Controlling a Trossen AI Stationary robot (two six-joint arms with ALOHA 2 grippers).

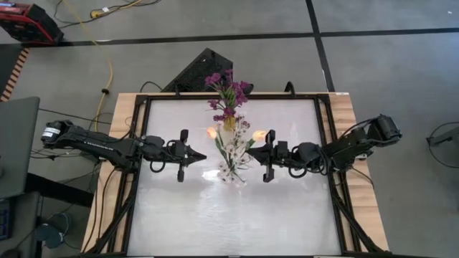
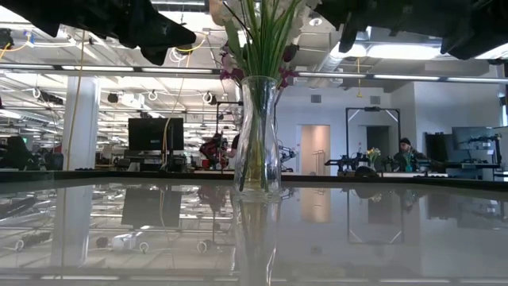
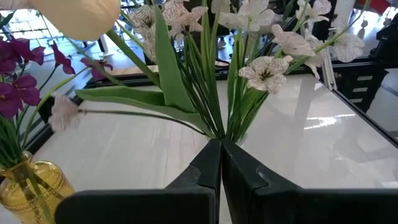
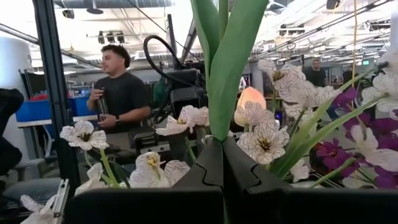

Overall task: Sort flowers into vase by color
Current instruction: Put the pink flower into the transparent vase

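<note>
Bright, even overhead light. Glossy desk (image 1: 287,208) throws white glare just beside the clear vase (image 2: 258,135) and mirrors ceiling lights below it in the low view. Arms above that vase are dark silhouettes. Peach bud (image 3: 81,15) near the left wrist lens is blown out, blurred.

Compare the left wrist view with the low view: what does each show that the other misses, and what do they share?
Only the left wrist view plainly shows the yellow glass vase holding purple flowers, and the left hand shut in front of the green stems. Only the low view shows the clear vase standing upright on the glossy table, with a person far behind. Both show the green stems of the bunch.
</note>
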